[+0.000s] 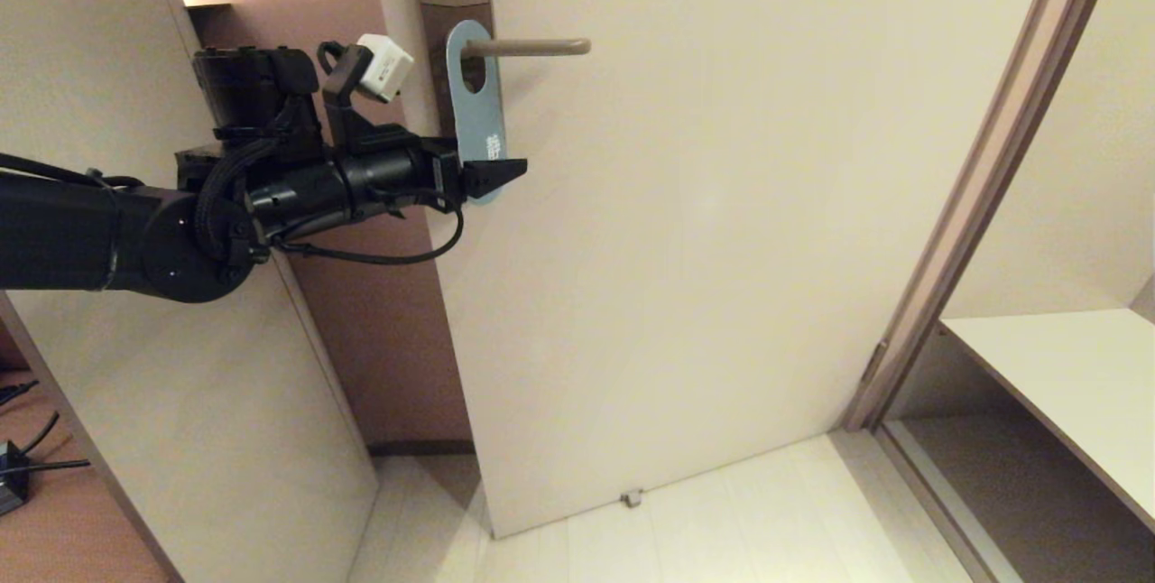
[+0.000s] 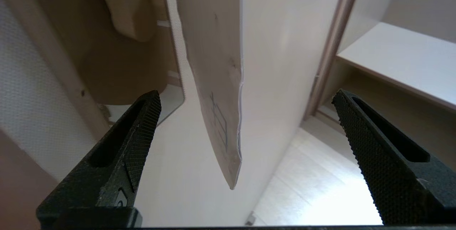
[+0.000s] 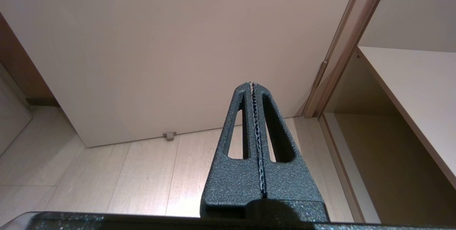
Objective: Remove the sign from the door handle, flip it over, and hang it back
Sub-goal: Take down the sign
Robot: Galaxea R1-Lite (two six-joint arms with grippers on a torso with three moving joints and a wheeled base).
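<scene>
Blue-grey card on brown-grey lever: item awaiting removal

Blue-grey sign (image 1: 475,109): hangs by its oval hole on the door handle (image 1: 528,48), close to the handle's plate end, blue-grey face outward. Long axis runs down the door (image 1: 722,204), lower end swinging slightly off vertical. Printed words too small to read in the head view.

Left claw (image 1: 494,177): level with the sign's lower end, fingers wide apart. In the left wrist view the sign (image 2: 217,91) shows at a slant between the two fingers (image 2: 142,126), touching neither; the pale reverse face shows, with faint unreadable marks. Judged: a short advance and a squeeze would take the lower end; the card's thin edge leaves little margin sideways.

Right claw (image 3: 254,123): parked, fingers pressed together, empty, pointed at the door's foot and floor; well away from the sign. Left arm is plainly the nearer.

Hidden: strip just above sign's bottom tip behind the left claw in the head view; handle cut off in the left wrist view
</scene>
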